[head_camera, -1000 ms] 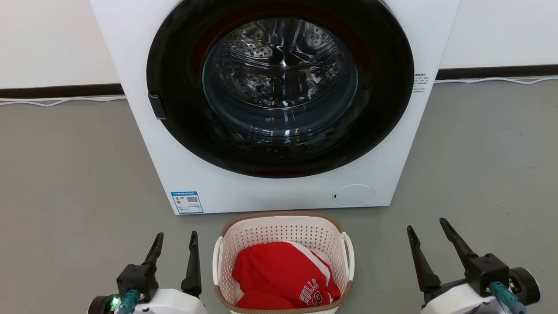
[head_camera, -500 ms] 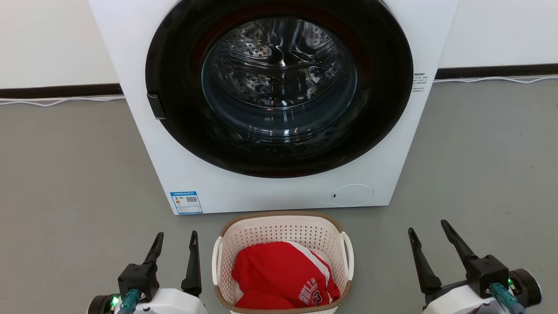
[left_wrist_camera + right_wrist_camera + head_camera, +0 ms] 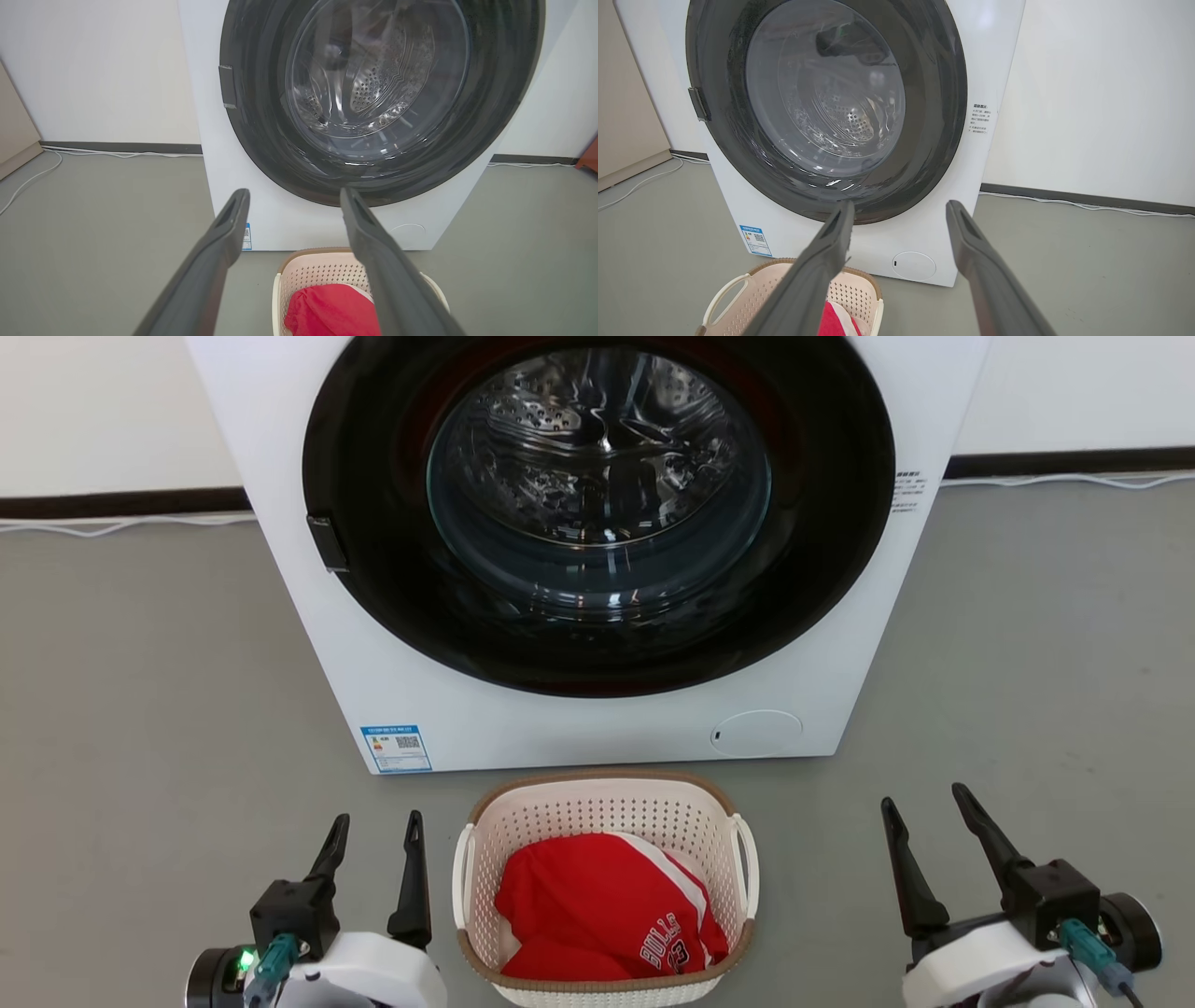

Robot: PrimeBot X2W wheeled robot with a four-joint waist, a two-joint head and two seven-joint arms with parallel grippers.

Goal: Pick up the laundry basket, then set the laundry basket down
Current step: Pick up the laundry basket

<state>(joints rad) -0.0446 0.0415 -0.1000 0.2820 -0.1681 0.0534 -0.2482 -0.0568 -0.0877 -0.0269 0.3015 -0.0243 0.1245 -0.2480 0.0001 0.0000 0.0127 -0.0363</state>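
The laundry basket (image 3: pixel 607 803), cream-white and perforated with a brown rim and white loop handles, stands on the grey floor just in front of the washer. A red jersey (image 3: pixel 607 905) lies inside it. My left gripper (image 3: pixel 373 831) hovers open just left of the basket, apart from its left handle (image 3: pixel 460 873). Farther off to the basket's right, my right gripper (image 3: pixel 924 803) is open and holds nothing. The basket (image 3: pixel 322 268) shows low in the left wrist view between my open gripper (image 3: pixel 294 196), and at the lower left (image 3: pixel 752 291) of the right wrist view beside that open gripper (image 3: pixel 901 207).
A white front-loading washer (image 3: pixel 597 523) with a round glass door stands close behind the basket, against a white wall. White cables (image 3: pixel 112 527) run along the dark skirting on both sides. Grey floor (image 3: pixel 168 691) spreads left and right of the washer.
The whole head view has shifted slightly: washer and basket sit a little higher in the picture, so the camera moved. Both grippers stay open beside the basket.
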